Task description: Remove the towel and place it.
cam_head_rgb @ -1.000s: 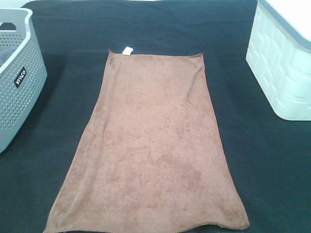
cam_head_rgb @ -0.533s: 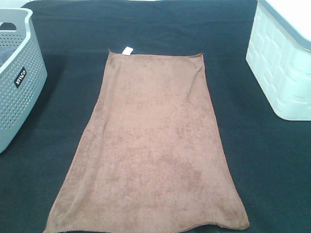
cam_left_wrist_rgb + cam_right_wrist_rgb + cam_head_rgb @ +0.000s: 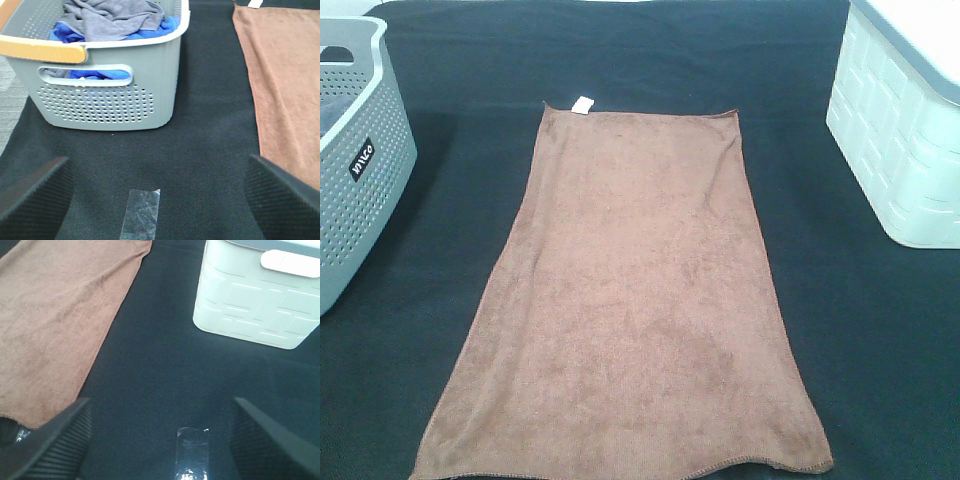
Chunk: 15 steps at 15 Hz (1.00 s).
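A: From the high camera, the brown towel (image 3: 625, 300) lies spread flat on the black table cloth (image 3: 450, 290), its white tag (image 3: 583, 104) at the far corner, between a grey perforated basket (image 3: 360, 170) on the left and a white bin (image 3: 900, 130) on the right. Neither arm appears in that view.

B: The left wrist camera fills in the rest: the left gripper (image 3: 160, 200) hangs above bare cloth, jaws spread wide apart, holding nothing. A strip of clear tape (image 3: 141, 212) lies on the cloth between the fingers.

A: And inside the basket?

B: That wrist view looks in best: crumpled grey cloth (image 3: 112, 17) over blue cloth (image 3: 160, 27), and an orange handle (image 3: 42, 50) on the rim. The towel's hemmed edge runs just beside the gripper.

A: The right wrist camera shows the right gripper (image 3: 160, 435) likewise wide apart and empty, over another piece of tape (image 3: 192, 445), the towel's near corner to one side, the bin's moulded wall to the other.
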### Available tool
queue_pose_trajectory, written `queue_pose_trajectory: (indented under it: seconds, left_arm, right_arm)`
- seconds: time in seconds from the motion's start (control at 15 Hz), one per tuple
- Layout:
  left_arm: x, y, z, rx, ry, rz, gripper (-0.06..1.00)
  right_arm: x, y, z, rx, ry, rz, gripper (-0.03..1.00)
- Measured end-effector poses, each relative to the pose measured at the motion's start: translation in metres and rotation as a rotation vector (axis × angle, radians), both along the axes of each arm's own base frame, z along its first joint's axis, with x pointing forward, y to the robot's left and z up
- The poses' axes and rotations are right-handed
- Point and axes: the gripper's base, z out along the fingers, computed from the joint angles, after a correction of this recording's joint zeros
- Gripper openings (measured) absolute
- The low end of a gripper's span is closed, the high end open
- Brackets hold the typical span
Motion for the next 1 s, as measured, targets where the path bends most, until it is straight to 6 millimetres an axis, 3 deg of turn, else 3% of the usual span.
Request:
queue_pose_trajectory:
  seconds: [1.0]
  left_arm:
    - [0.0002,-0.0007,-0.0003,-0.008,0.001,-0.005,0.86]
  right_arm:
    - [-0.0001,0.0006,0.0000,0.000,0.000,0.008,0.73]
